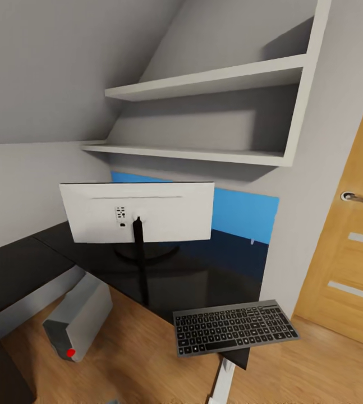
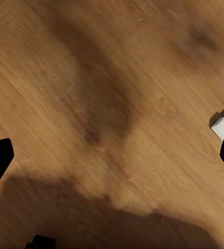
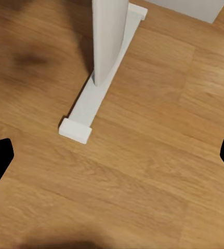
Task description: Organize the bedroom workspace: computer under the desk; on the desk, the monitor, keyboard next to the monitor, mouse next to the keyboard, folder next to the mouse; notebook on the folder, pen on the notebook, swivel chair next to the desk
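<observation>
The monitor (image 1: 137,212) stands on the black tabletop (image 1: 203,280) with its white back to the camera, the keyboard (image 1: 234,326) lying at the near edge, overhanging. The computer (image 1: 79,317) lies tilted on the wooden floor (image 1: 136,359) under the tabletop, beside a grey panel. Both pincers, left (image 2: 112,155) and right (image 3: 112,155), hang spread wide above the floor, the right one near the white panel leg (image 3: 104,57).

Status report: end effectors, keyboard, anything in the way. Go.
Both end effectors open, empty, pointed at wood floor. Keyboard on desk near corner, overhanging the edge. Monitor on desk; computer on floor beneath. Nothing blocking.
</observation>
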